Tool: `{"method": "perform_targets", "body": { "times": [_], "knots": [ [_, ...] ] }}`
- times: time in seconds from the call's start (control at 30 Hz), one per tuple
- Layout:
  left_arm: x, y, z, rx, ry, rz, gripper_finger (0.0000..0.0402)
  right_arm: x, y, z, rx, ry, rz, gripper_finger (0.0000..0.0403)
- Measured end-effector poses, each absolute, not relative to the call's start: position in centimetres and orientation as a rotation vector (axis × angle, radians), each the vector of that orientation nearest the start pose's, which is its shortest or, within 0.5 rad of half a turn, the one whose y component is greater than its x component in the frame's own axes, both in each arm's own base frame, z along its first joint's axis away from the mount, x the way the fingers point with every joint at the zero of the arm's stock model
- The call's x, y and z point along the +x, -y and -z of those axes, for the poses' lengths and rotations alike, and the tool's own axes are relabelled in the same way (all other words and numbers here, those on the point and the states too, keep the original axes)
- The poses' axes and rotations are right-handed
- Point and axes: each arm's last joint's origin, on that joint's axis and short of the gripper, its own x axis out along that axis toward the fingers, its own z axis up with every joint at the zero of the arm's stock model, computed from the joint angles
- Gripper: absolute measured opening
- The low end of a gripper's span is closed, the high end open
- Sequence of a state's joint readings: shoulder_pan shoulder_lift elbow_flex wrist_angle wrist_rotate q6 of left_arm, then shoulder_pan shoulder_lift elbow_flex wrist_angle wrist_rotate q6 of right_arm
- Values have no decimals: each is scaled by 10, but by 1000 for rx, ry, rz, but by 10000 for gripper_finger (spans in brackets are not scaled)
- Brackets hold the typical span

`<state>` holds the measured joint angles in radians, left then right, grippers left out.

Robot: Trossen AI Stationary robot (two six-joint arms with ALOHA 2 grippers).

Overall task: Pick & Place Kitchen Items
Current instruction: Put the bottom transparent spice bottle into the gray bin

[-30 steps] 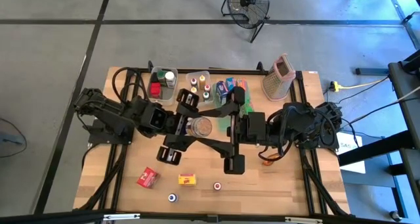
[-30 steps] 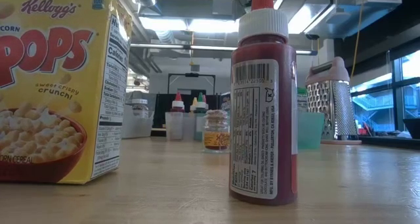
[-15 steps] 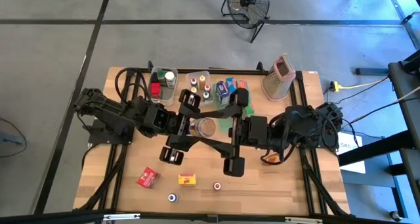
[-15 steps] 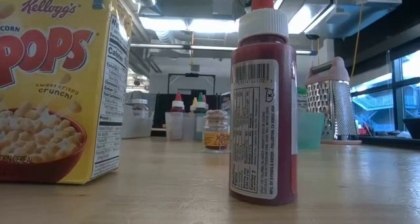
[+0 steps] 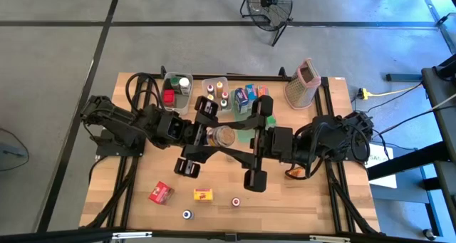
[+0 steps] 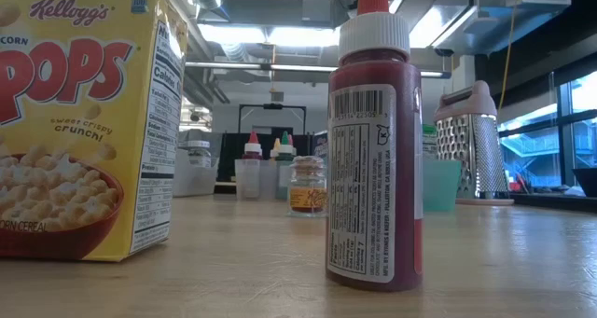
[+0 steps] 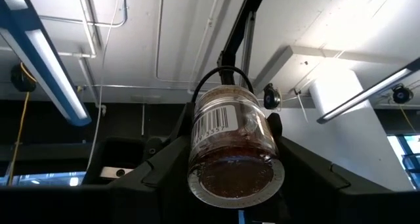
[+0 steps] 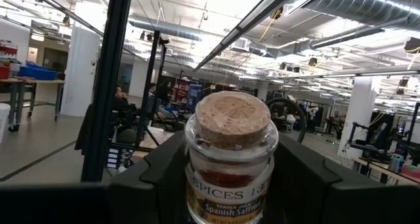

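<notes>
**Fingers from both arms clamp one saffron jar**

Left fingers (image 7: 164, 175) are clenched on the saffron jar (image 5: 223, 136), and the left wrist view looks up at its round base with the ceiling behind. Right fingers (image 8: 302, 178) sit tight against the same jar's sides, cork stopper up. So both arms grip one jar, caught between the two sets of fingers over the middle of the tabletop (image 5: 313, 200).

What's changed? From above, the right arm has barely moved over the last second. The jar has drifted a touch to the right. Up front, nothing has stirred: the red carton (image 5: 160, 193), the yellow cereal carton (image 5: 204, 194), the red-capped bottle (image 5: 235, 201) and the blue-capped jar (image 5: 187, 214) lie well apart from the fingers, toward the front edge.

Hard to read: the jar's label runs off the edge of the right wrist view. An orange packet (image 5: 292, 173) peeks out, half hidden under the right arm. The low view shows no arm at all, only a small jar (image 6: 308, 186) far back. I cannot tell whether it is the held one.
</notes>
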<state>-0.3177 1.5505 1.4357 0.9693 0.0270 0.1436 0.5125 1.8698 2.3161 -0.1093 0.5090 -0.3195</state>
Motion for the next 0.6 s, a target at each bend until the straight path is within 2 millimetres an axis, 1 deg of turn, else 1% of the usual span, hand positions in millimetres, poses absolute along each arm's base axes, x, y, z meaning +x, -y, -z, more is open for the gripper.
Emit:
{"method": "perform_targets", "body": {
  "times": [0.33,0.5,0.6],
  "knots": [
    [314,104,-470,-49,815,278,192,334,-180,-547,-148,291,50,189],
    [316,106,-467,-73,786,298,240,334,-181,-546,-152,274,31,189],
    [316,108,-467,-91,778,318,251,335,-181,-545,-154,276,22,189]
  ]
}}
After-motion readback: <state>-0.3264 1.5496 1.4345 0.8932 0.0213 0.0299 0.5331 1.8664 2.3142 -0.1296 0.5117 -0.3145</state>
